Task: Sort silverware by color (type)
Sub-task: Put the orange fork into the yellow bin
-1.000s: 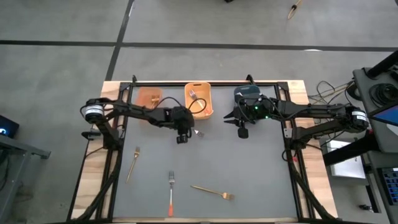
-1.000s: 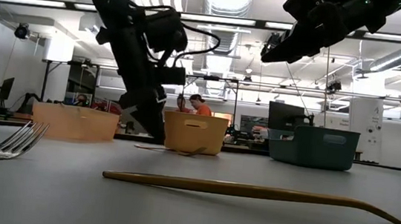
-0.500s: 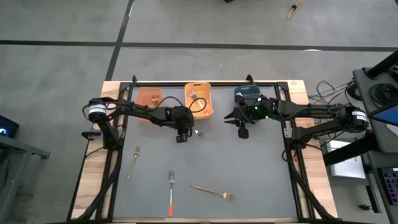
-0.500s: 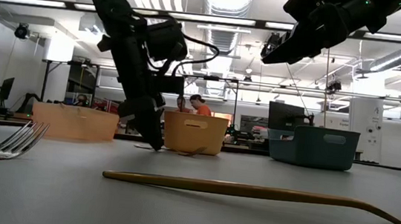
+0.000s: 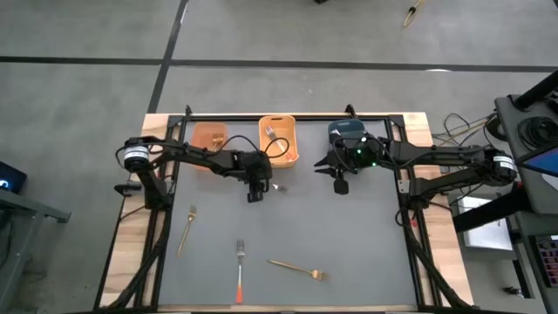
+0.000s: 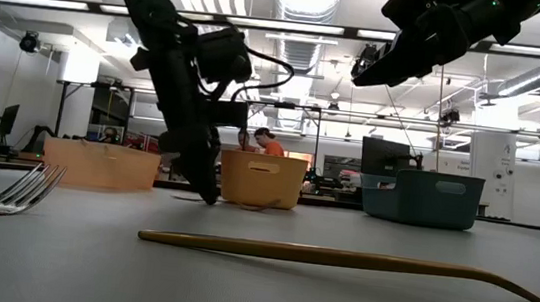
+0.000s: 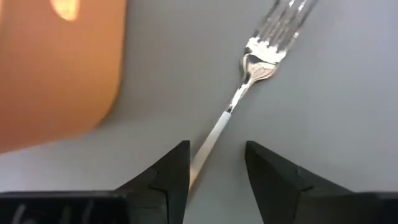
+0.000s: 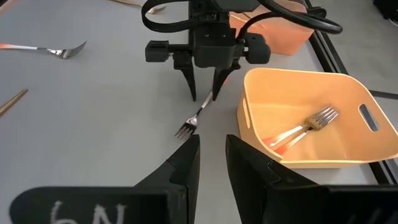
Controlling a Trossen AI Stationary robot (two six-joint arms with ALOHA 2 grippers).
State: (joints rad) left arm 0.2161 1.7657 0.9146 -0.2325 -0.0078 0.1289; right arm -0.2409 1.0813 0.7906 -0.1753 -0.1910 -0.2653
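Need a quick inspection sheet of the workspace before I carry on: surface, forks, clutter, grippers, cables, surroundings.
Surface: grey mat on a wooden table.
Forks: one lies on the mat under the left gripper, its handle between the open fingers; a gold fork, an orange-handled fork and another gold fork lie on the near mat; two or so forks sit in the yellow bin.
Clutter: orange bin and blue bin beside the yellow bin; the orange one holds a gold fork, the blue one's contents cannot be told.
Grippers: left low over the fork, open; right gripper raised by the blue bin, holding nothing.
Cables: one loops over the left arm's wrist.
Surroundings: a person behind the bins.
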